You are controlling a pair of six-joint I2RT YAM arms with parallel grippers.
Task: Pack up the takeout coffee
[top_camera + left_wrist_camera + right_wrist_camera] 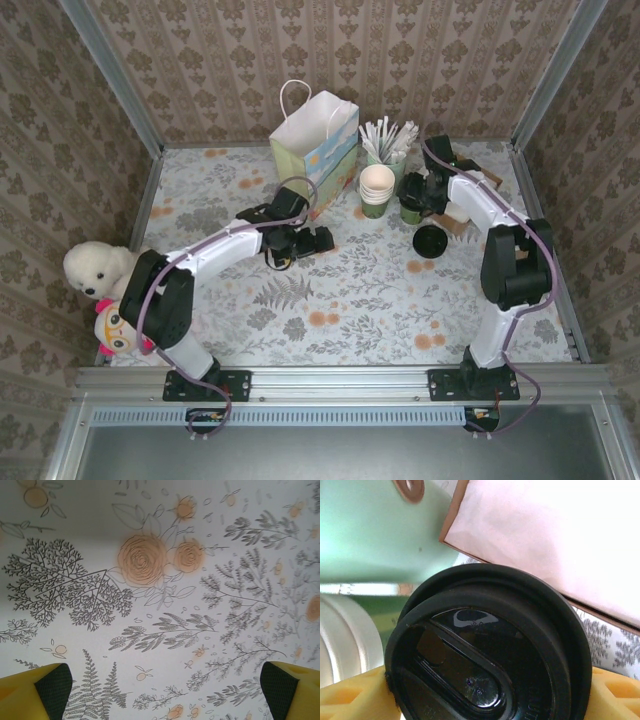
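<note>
The left gripper (166, 685) hangs over the table (165, 605) mid-field. Its jaws are spread as wide as they go and hold nothing, and it is well apart from the coffee. Just behind this gripper stands the bag (315, 148), mouth up. Next comes the stack (377, 188) of cups, just beside the coffee (411, 208). The coffee stands upright on the table toward the far right, lid on top, long axis vertical. The right gripper (487, 695) is on it, with a yellow finger (350, 695) at either side of the black lid. The lid fills the gap between them, so this reads as a wide grip, though I cannot tell how firm. The right arm is the nearer one. The bag lies to the coffee's left, past the stack, so the carry likely has to clear both the stack and the bag's rim.
</note>
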